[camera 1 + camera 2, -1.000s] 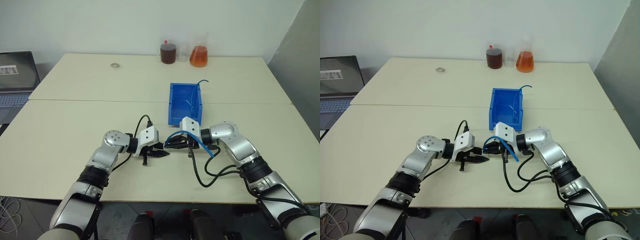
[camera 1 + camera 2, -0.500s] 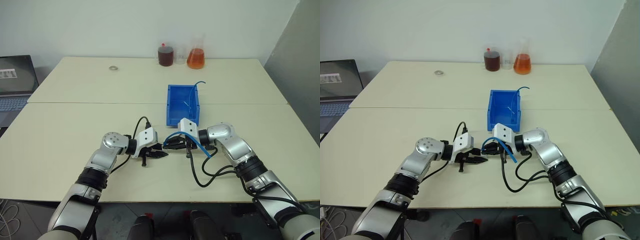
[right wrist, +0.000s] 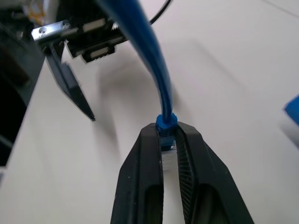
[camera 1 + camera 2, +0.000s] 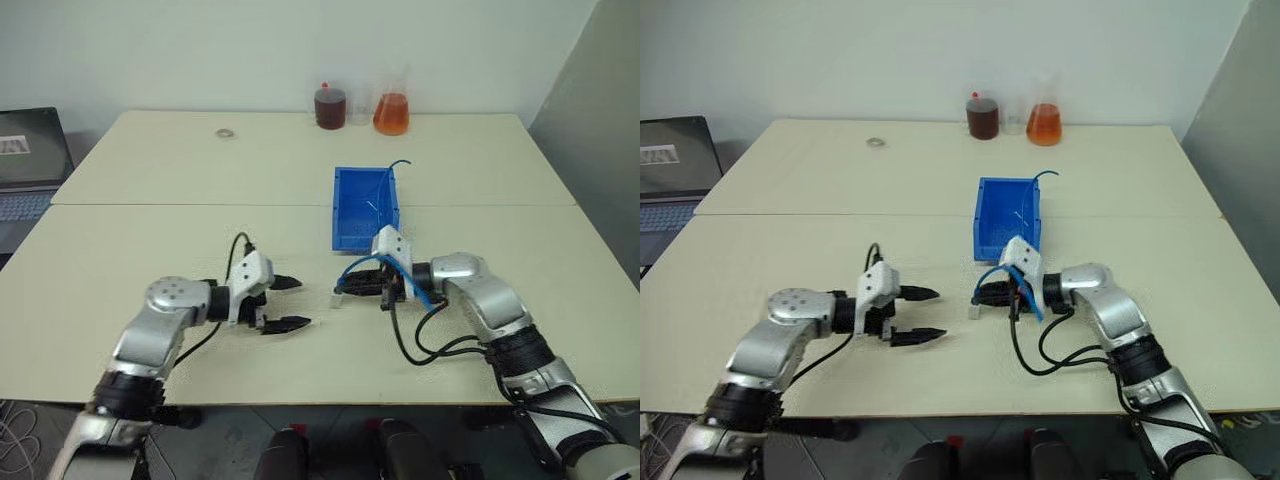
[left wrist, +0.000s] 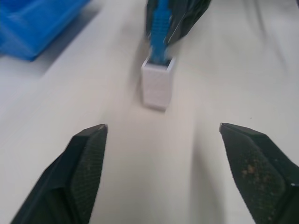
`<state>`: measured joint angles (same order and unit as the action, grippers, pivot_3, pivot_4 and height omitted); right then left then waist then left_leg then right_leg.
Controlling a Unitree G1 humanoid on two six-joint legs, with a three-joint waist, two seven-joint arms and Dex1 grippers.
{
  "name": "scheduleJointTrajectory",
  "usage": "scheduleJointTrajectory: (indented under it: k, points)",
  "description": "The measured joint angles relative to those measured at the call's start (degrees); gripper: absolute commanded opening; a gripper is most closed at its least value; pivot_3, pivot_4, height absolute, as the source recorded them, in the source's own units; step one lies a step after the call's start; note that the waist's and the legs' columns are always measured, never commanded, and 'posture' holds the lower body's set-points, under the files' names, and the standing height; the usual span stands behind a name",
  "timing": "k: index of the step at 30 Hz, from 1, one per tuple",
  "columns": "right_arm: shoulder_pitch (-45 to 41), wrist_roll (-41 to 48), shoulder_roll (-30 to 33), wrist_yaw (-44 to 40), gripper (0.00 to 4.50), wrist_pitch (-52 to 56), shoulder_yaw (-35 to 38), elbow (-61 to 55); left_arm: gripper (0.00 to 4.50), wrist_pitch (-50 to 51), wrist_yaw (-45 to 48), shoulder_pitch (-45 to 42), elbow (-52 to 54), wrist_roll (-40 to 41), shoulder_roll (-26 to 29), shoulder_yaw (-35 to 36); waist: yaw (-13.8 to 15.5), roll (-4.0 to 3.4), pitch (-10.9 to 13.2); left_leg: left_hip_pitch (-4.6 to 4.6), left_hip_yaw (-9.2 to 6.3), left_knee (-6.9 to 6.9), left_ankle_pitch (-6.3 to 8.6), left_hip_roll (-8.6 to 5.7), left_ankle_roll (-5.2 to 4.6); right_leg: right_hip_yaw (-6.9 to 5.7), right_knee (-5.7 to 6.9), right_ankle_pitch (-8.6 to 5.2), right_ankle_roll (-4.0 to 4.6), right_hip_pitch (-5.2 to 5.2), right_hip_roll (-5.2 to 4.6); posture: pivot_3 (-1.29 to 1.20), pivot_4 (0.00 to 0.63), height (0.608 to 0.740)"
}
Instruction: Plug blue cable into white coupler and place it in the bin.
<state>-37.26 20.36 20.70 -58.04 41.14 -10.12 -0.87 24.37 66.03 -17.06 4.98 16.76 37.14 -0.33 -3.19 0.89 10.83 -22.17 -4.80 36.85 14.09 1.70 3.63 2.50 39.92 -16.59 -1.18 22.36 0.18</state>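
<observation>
The plug of the blue cable (image 5: pixel 158 39) is seated in the white coupler (image 5: pixel 158 86), so the step in hand is judged to be the transfer of the joined pair to the bin (image 4: pixel 366 208).

Procedure for the carry:
- The right claw (image 3: pixel 169 140) has its fingers pressed together on the blue boot of the cable just behind the plug. This grip should be held firm, since the coupler hangs from the plug alone with no finger on it.
- The load should be lifted clear of the surface (image 4: pixel 180 180) before any sideways travel, so that the coupler does not drag and work loose.
- The path to the bin is short (the bin stands just beyond the right claw, farther from the robot). The coupler must clear the near wall before release.
- Another blue cable already lies in the bin, with one end curling above its back rim. A springy cable may push the load back out, so release is best made low inside.

The left claw (image 4: pixel 284 304) stands wide apart and holds nothing. It sits on the robot's left, apart from the coupler, which lies in line between its two fingers ahead of their tips.
</observation>
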Motion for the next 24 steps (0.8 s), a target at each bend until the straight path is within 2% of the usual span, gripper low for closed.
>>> scheduleJointTrajectory:
  k: [1, 3, 6, 9, 12, 14, 17, 19, 20, 21, 24]
  points:
    - [-3.5, 3.8, -0.6, 3.2, 0.16, 7.0, 4.1, -2.4, 4.45, 4.0, -2.7, 0.8, 4.5, 2.3, -0.2, 1.8, 0.0, 0.0, 0.0, -0.01, 0.0, 0.0, 0.0, -0.01, 0.0, 0.0, -0.01, 0.0, -0.01, 0.0, -0.01, 0.0, 0.15, 0.74]
    - [-9.4, 6.4, -0.1, 6.8, 0.16, 13.3, 8.7, -3.5, 4.45, 8.0, -5.9, 1.1, 10.2, 5.2, -1.0, 3.4, 0.1, 0.01, 0.0, 0.04, -0.01, -0.02, 0.0, -0.04, 0.01, -0.05, -0.07, 0.0, -0.01, -0.06, -0.03, 0.0, 0.15, 0.74]
    - [-15.2, 6.4, 1.6, 11.3, 0.16, 18.6, 10.9, -0.1, 4.45, 11.7, -9.6, 1.9, 14.7, 7.7, -2.4, 4.1, 0.3, 0.03, 0.0, 0.07, 0.01, -0.1, 0.0, -0.05, 0.0, -0.06, -0.18, 0.0, -0.01, -0.09, -0.03, 0.0, 0.15, 0.74]
    - [-22.0, 3.8, 2.2, 14.7, 0.16, 20.7, 10.9, 14.5, 4.45, 13.1, -14.7, 2.8, 15.6, 7.9, -4.8, 3.8, 0.1, -0.01, 0.0, 0.04, 0.15, -0.14, 0.0, -0.05, -0.01, 0.06, -0.26, 0.01, 0.0, -0.02, -0.02, 0.0, 0.15, 0.74]
    - [-26.9, 0.9, 2.3, 15.2, 0.16, 17.2, 9.5, 25.2, 4.45, 13.5, -16.8, 2.8, 15.8, 7.9, -5.3, 3.3, 0.0, -0.01, 0.0, 0.02, 0.2, -0.21, 0.0, -0.04, -0.01, 0.1, -0.3, 0.01, 0.01, 0.04, -0.01, 0.0, 0.15, 0.74]
    - [-31.4, -2.2, 1.3, 16.4, 0.86, 11.5, 8.8, 36.4, 4.5, 13.8, -18.1, 2.9, 16.1, 8.0, -5.9, 2.6, -0.2, 0.0, 0.0, 0.01, 0.22, -0.32, 0.0, -0.04, -0.01, 0.11, -0.4, 0.01, 0.01, 0.04, -0.02, 0.0, 0.15, 0.74]
    - [-33.4, -4.8, 0.1, 16.9, 1.46, 5.6, 8.6, 45.7, 4.5, 13.8, -19.6, 3.0, 16.5, 8.0, -6.0, 2.4, -0.1, -0.01, 0.0, -0.02, 0.22, -0.53, 0.0, -0.05, 0.0, 0.1, -0.56, 0.02, 0.02, 0.06, -0.05, 0.0, 0.15, 0.74]
    - [-34.1, -5.7, -0.5, 16.9, 1.89, 3.6, 8.6, 49.0, 4.5, 13.8, -20.7, 3.2, 16.5, 8.0, -6.0, 2.6, -0.1, -0.01, 0.0, -0.11, 0.23, -0.57, 0.0, -0.05, 0.0, 0.1, -0.62, 0.02, 0.02, 0.12, -0.07, 0.0, 0.15, 0.74]
    - [-34.8, -6.0, -0.7, 16.8, 2.38, 1.9, 8.6, 51.6, 4.5, 13.8, -22.3, 3.5, 16.6, 7.7, -6.1, 2.7, -0.1, -0.01, 0.0, -0.39, 0.23, -0.58, -0.01, -0.06, 0.01, 0.08, -0.61, 0.03, 0.03, 0.38, -0.11, 0.0, 0.15, 0.74]
    - [-35.9, -6.4, -0.8, 16.7, 2.58, 0.8, 8.7, 53.1, 4.5, 13.8, -23.8, 4.1, 16.5, 7.1, -6.1, 2.9, -0.1, 0.0, 0.0, -0.83, 0.29, -0.54, -0.02, -0.1, 0.03, 0.12, -0.41, 0.04, 0.03, 0.93, -0.16, 0.0, 0.15, 0.74]
    - [-37.7, -7.3, -0.8, 16.2, 3.23, -0.8, 8.9, 56.1, 4.5, 13.7, -25.0, 5.1, 16.5, 7.2, -6.1, 2.9, 0.0, -0.01, 0.0, -0.81, 0.31, -0.58, -0.01, -0.1, 0.02, 0.11, -0.44, 0.04, 0.04, 0.94, -0.18, 0.0, 0.15, 0.74]
